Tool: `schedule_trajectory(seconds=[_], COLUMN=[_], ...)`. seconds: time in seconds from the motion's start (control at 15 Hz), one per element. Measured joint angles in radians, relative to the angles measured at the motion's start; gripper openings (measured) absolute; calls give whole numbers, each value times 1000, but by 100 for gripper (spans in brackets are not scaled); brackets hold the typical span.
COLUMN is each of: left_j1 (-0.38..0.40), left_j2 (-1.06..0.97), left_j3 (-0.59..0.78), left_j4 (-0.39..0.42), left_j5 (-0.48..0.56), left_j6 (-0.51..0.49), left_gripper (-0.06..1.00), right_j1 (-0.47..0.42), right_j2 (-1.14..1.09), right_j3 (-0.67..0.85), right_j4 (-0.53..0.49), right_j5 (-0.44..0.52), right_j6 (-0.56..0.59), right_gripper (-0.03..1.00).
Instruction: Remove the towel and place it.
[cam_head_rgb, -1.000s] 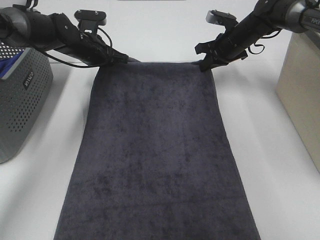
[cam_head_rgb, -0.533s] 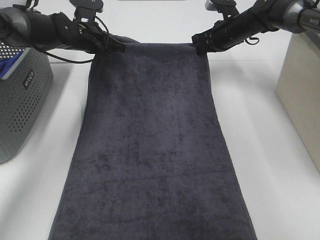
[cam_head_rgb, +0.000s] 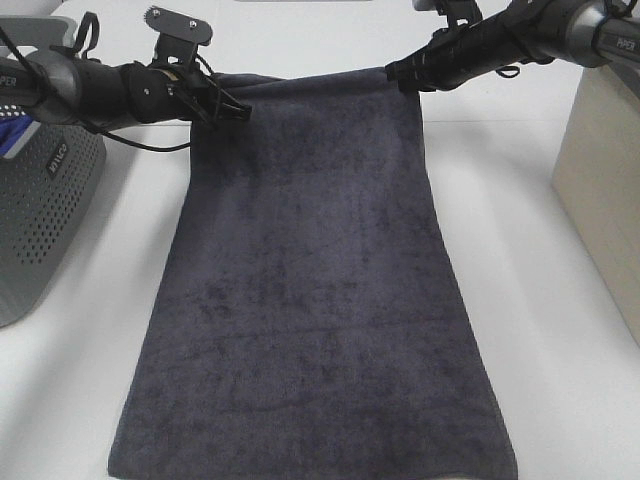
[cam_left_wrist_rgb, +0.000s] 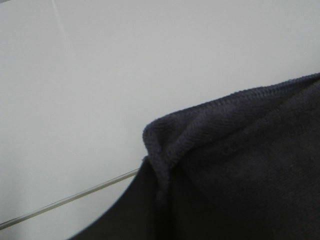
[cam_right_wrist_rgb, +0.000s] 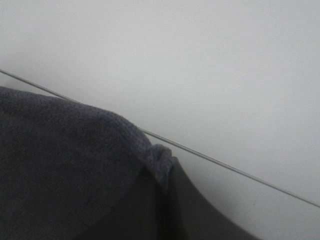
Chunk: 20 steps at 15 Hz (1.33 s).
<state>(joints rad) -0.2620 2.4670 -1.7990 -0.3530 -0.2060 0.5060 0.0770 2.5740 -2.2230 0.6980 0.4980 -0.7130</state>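
Observation:
The dark charcoal-grey towel (cam_head_rgb: 310, 280) lies lengthwise down the white table, its far end lifted. My left gripper (cam_head_rgb: 238, 110) is shut on the towel's far left corner, which shows bunched in the left wrist view (cam_left_wrist_rgb: 170, 145). My right gripper (cam_head_rgb: 400, 76) is shut on the far right corner, seen pinched in the right wrist view (cam_right_wrist_rgb: 159, 161). Both corners hang above the table; the near end still rests on it. No white tag shows.
A grey perforated basket (cam_head_rgb: 40, 210) with a blue cloth (cam_head_rgb: 12, 132) inside stands at the left. A beige box (cam_head_rgb: 605, 190) stands at the right. The white table (cam_head_rgb: 560, 330) shows on both sides of the towel.
Both grippers have risen and moved back with the towel's far corners. The towel's near edge has slid away from the front of the table.

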Motion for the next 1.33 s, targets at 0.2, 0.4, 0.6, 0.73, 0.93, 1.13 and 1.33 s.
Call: schedule_trajectory(seconds=[0.2,0.4,0.6,0.73,0.93,1.13,1.33], left_j1=[0,0,0,0,0,0,0], left_j2=[33,59,97,114,146,159,146], left_j3=[0,0,-19,-44,-106,-107,-107], left_j4=[15,27,34,34,33,32,32], left_j5=[-36,-76,-82,-82,-82,-71,-63], left_j6=[-1,-3,-4,-5,-82,-105,-68], left_gripper=[1,1,2,9,50,65,66], right_j1=[0,0,0,0,0,-1,-1], right_j2=[24,54,61,69,83,92,92], right_j3=[0,0,0,0,0,0,0], right_j4=[8,12,27,46,52,52,51], right_j5=[-12,-34,-42,-48,-100,-96,-48], right_j6=[-1,-2,-32,-54,-74,-74,-74], right_gripper=[1,1,12,28,55,57,57])
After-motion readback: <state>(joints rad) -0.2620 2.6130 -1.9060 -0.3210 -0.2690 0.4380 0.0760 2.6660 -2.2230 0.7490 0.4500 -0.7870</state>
